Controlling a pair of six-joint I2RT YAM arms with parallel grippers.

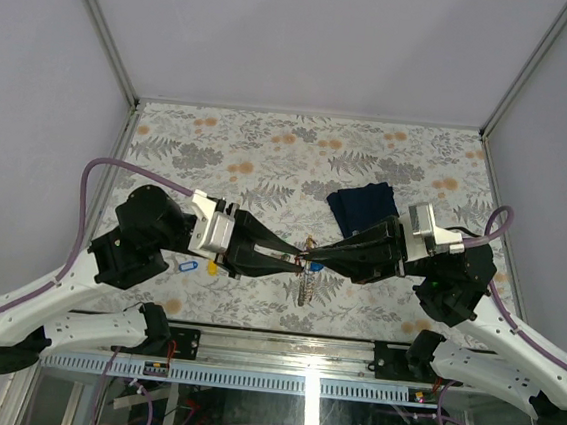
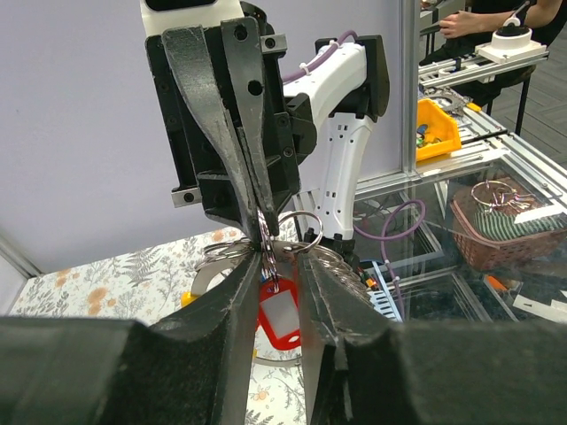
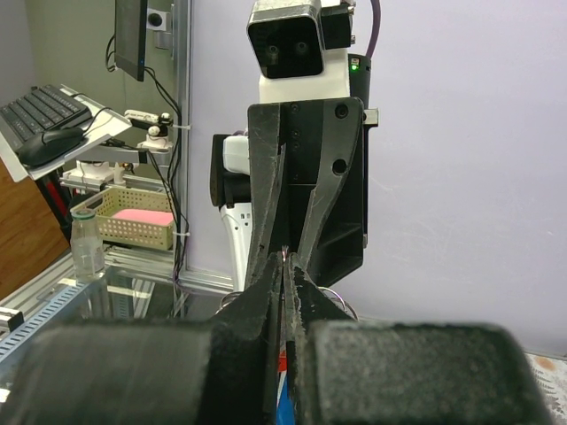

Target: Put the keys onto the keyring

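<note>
on the floral-patterned tabletop (image 1: 420, 155), far left beside the left arm, lies a small key with a blue oval plastic tag (image 1: 188, 264). just right of it is a yellow plastic tag (image 1: 211, 262), partly hidden by the arm; its key cannot be made out. both lie well apart from the ring.

the left black pincer (image 1: 297, 263) reaches toward the middle, above the tabletop. its fingers (image 2: 237, 310) stand part-way spread, with a red rectangular plastic tag (image 2: 280, 317) hanging in the gap. whether they press on the ring i cannot tell.

the large silvery round metal keyring (image 2: 301, 232) is held up between the two pincers at the centre near the front edge, and its toothed chain-like part dangles toward the tabletop.

the right black pincer (image 1: 319, 260) meets the left tip to tip, fingers pressed together on the ring's thin wire.

behind it, a dark navy folded cloth (image 1: 357, 206) lies flat.
</note>
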